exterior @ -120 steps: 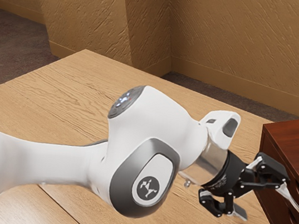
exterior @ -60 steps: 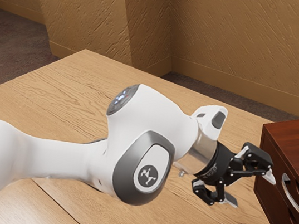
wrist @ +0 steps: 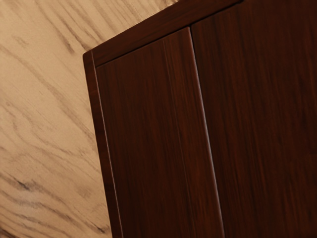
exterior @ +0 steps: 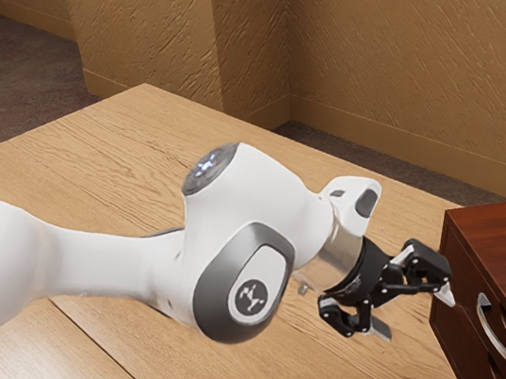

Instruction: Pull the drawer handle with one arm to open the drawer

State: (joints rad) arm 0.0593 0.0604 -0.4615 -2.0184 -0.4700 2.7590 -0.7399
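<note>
A dark red-brown wooden cabinet [exterior: 496,283] stands at the exterior view's right edge. A curved silver handle [exterior: 500,338] is on its drawer front, which looks flush with the cabinet. My black gripper [exterior: 415,315] hovers above the table just left of the cabinet, a short gap from the handle. It is open, with nothing between its fingers [exterior: 444,295]. In the wrist view the cabinet's dark panels [wrist: 158,148] are close ahead, with a seam running between them.
The light wooden table [exterior: 142,163] stretches to the exterior view's left and behind the arm. My white arm [exterior: 245,245] lies across its middle. Textured tan walls [exterior: 396,58] rise behind, with a dark floor beyond the table's far edge.
My gripper has drawn back toward the exterior view's left, away from the handle it was next to. The drawer front has not visibly moved.
</note>
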